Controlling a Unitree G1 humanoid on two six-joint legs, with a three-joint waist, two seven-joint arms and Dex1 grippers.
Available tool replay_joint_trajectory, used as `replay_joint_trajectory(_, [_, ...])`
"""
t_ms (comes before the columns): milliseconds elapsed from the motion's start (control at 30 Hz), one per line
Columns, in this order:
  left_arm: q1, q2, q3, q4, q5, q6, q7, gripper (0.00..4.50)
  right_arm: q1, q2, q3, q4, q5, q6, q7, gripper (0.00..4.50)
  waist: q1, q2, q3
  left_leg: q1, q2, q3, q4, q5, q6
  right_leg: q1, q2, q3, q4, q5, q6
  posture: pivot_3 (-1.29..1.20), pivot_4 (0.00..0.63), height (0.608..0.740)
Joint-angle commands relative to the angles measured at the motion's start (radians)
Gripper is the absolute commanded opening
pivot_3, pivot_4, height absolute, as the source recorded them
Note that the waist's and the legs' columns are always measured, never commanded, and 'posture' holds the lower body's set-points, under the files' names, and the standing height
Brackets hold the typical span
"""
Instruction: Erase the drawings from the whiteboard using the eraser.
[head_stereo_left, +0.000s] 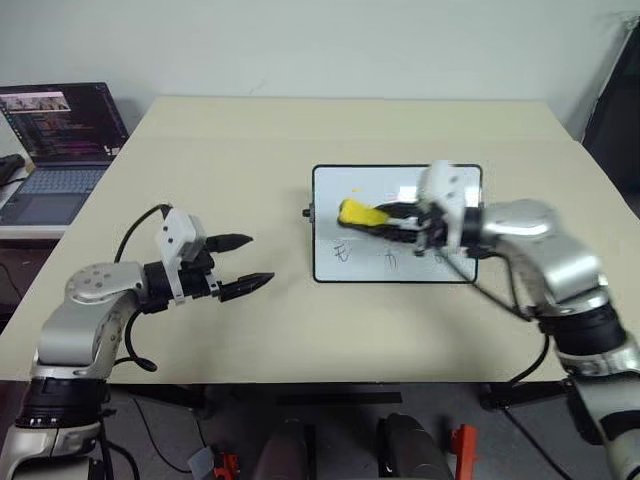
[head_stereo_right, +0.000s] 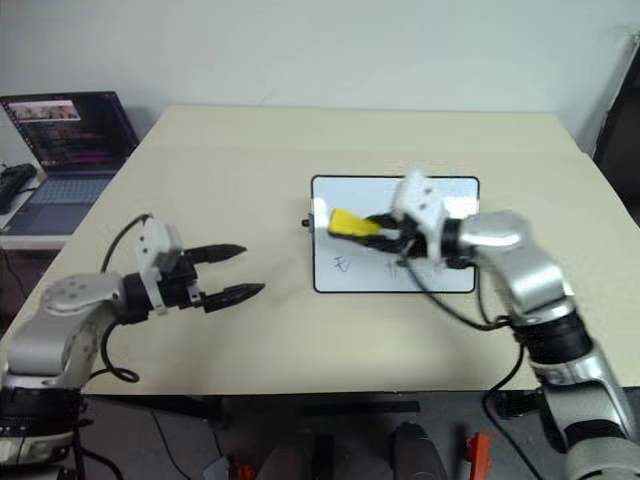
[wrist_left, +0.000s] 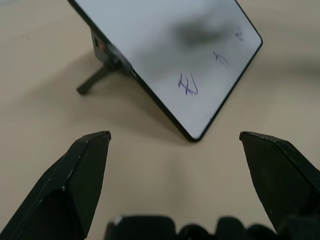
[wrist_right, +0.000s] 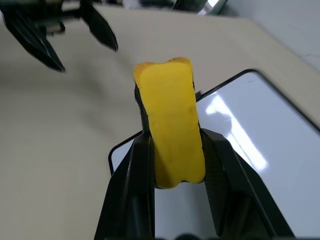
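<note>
- The eraser (wrist_right: 170, 130) is pinched between the right gripper's (head_stereo_left: 400, 222) fingers and held above the whiteboard (head_stereo_left: 330, 180); the left gripper (head_stereo_right: 228, 272) is spread wide with nothing in it, well to the board's left.
- The board is propped at a tilt on a small stand; it could be tipped or slid if pressed hard, since it is not braced.
- The drawings (wrist_left: 188, 84) sit along the near edge and could be missed if the stroke is run too high.
- A bare beige table (head_stereo_left: 230, 140) is seen, with a laptop (head_stereo_left: 60, 140) on a side desk and a pale wall behind.
</note>
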Motion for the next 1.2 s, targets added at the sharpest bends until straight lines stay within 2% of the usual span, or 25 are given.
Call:
replay_joint_trajectory(33, [0.017, 0.017, -0.007, -0.072, -0.006, -0.016, -0.034, 4.50, -0.040, 0.039, 0.059, 0.062, -0.123, -0.089, -0.041, 0.97, 0.009, 0.000, 0.000, -0.003, -0.001, 0.000, 0.000, 0.000, 0.000, -0.003, 0.000, -0.001, 0.001, 0.000, 0.000, 0.00, 0.150, 0.740])
replay_joint_trajectory(267, [0.009, -0.007, -0.021, -0.087, -0.008, -0.015, -0.029, 4.50, -0.085, 0.119, 0.119, 0.284, -0.304, -0.236, -0.130, 0.97, 0.004, 0.000, 0.000, -0.002, -0.001, 0.001, 0.000, 0.000, 0.000, -0.003, 0.001, 0.000, 0.003, 0.000, -0.001, 0.00, 0.150, 0.740])
replay_joint_trajectory(433, [-0.003, -0.024, -0.032, -0.088, -0.005, -0.011, -0.018, 4.50, -0.054, 0.146, 0.147, 0.407, -0.403, -0.309, -0.178, 0.97, 0.003, 0.000, 0.000, 0.002, -0.001, 0.001, 0.000, 0.000, 0.000, -0.001, 0.002, 0.000, 0.005, -0.001, -0.002, 0.00, 0.150, 0.740])
replay_joint_trajectory(600, [-0.005, -0.025, -0.032, -0.089, -0.010, -0.007, -0.016, 4.50, -0.017, 0.155, 0.178, 0.438, -0.459, -0.326, -0.175, 0.97, -0.001, -0.001, 0.000, 0.010, 0.000, 0.001, 0.000, 0.001, 0.000, 0.006, 0.002, 0.000, 0.006, -0.001, -0.003, 0.00, 0.150, 0.740])
replay_joint_trajectory(833, [-0.027, -0.025, -0.040, -0.079, -0.010, -0.001, -0.018, 4.50, 0.052, 0.150, 0.260, 0.432, -0.534, -0.284, -0.085, 0.97, -0.004, -0.005, -0.005, 0.029, 0.001, 0.000, -0.001, 0.001, 0.000, 0.025, 0.003, -0.001, 0.004, -0.008, -0.007, 0.00, 0.150, 0.740])
replay_joint_trajectory(1000, [-0.045, -0.022, -0.044, -0.063, -0.006, -0.005, -0.025, 4.50, 0.053, 0.156, 0.236, 0.435, -0.527, -0.277, -0.072, 0.97, -0.004, -0.006, -0.005, 0.040, 0.002, 0.000, -0.001, 0.001, 0.000, 0.032, 0.002, -0.001, 0.004, -0.010, -0.008, 0.00, 0.150, 0.740])
replay_joint_trajectory(1200, [-0.077, -0.029, -0.058, -0.037, 0.004, -0.010, -0.034, 4.50, 0.009, 0.166, 0.175, 0.484, -0.526, -0.292, -0.135, 0.97, -0.004, -0.006, -0.005, 0.041, 0.002, -0.001, -0.002, 0.001, 0.000, 0.032, 0.002, -0.001, 0.004, -0.010, -0.008, 0.00, 0.150, 0.740])
